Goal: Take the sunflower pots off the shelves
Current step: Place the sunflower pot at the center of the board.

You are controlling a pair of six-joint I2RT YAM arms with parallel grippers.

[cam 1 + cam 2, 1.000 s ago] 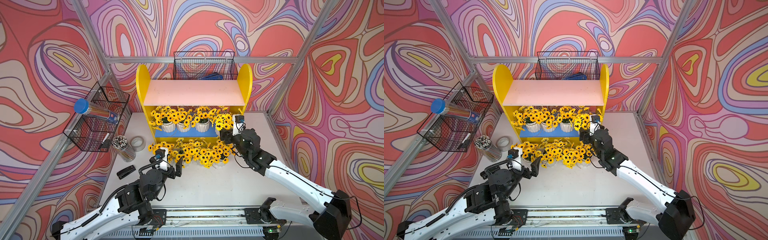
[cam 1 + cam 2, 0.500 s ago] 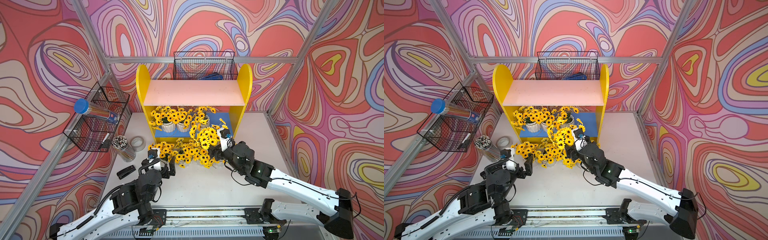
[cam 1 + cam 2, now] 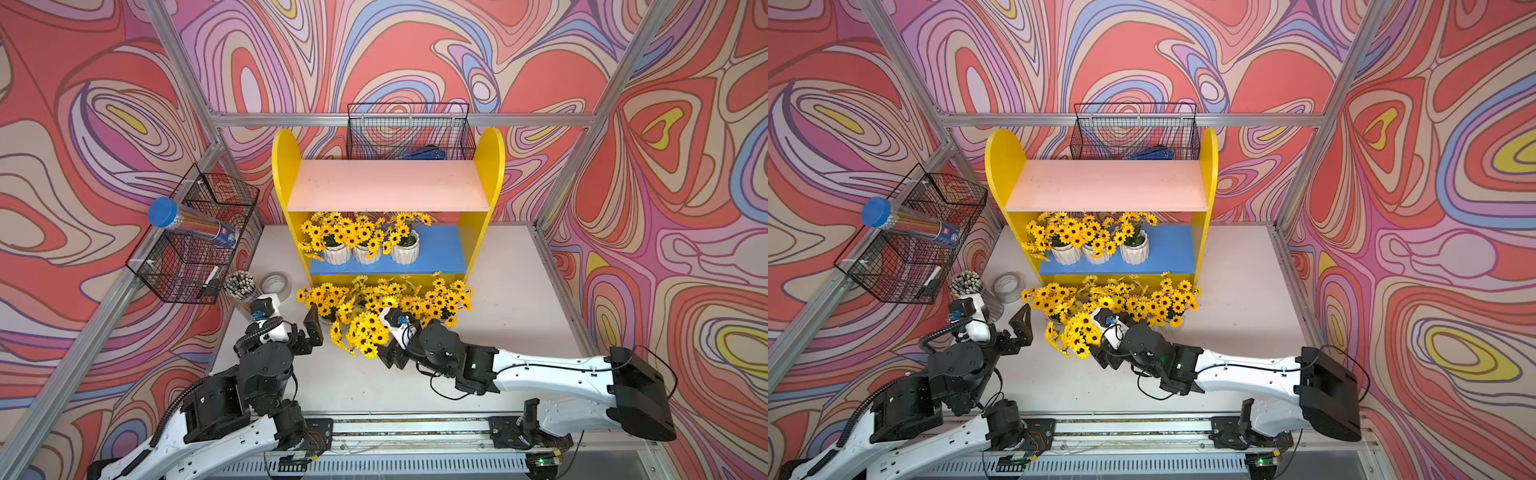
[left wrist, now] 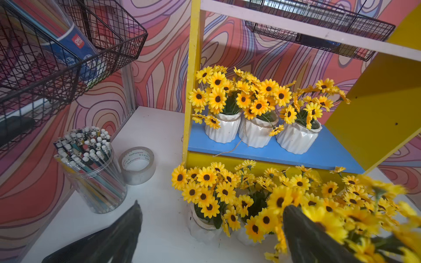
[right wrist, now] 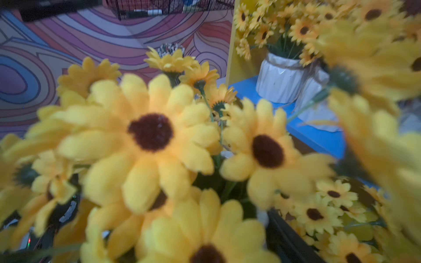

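- Your right gripper (image 3: 386, 353) is clamping the held sunflower pot (image 3: 362, 332) low over the table (image 3: 357, 386), in front of the shelves (image 3: 284, 166). The blooms are hiding the pot body and filling the right wrist view, so you are checking the grip mainly from the top views.
- The bunch is leaning toward your left arm. I judge you should be levelling the wrist while lowering, letting the base meet the table flat, and parting the jaws only after that.
- Your left gripper (image 4: 212, 205) is standing with its jaws apart and empty, just beside the cluster of pots on the table (image 3: 399, 297). Be watching that it is not brushing those blooms, or the jar of pencils (image 3: 241, 286) and the tape roll (image 3: 275, 284) beyond it.
- You are aiming for bare table in front of that cluster. The petals are crowding close, and a nudge could be tipping a neighbour.
- Farther back, three sunflower pots (image 3: 365, 251) are sitting close together in a row on the blue lower board (image 3: 440, 253), while the pink upper board (image 3: 386, 185) is carrying nothing.
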